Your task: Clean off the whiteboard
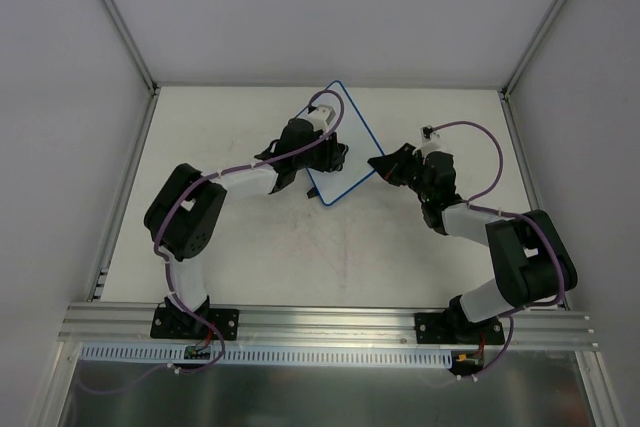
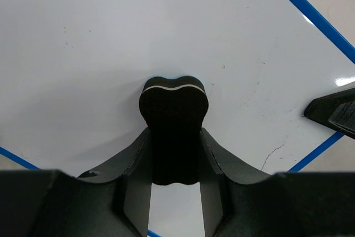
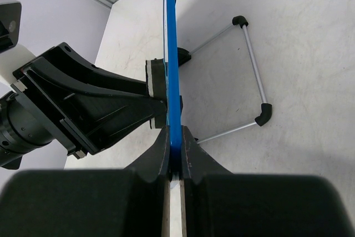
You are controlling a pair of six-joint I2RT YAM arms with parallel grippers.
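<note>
Scuffed white table (image 1: 300,267), grey walls (image 1: 300,7), whiteboard (image 1: 355,142).

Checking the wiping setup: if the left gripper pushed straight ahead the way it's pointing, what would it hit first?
The whiteboard. The left gripper is shut on the eraser, whose tip looks pressed against the board's face, so nothing else lies between.
</note>
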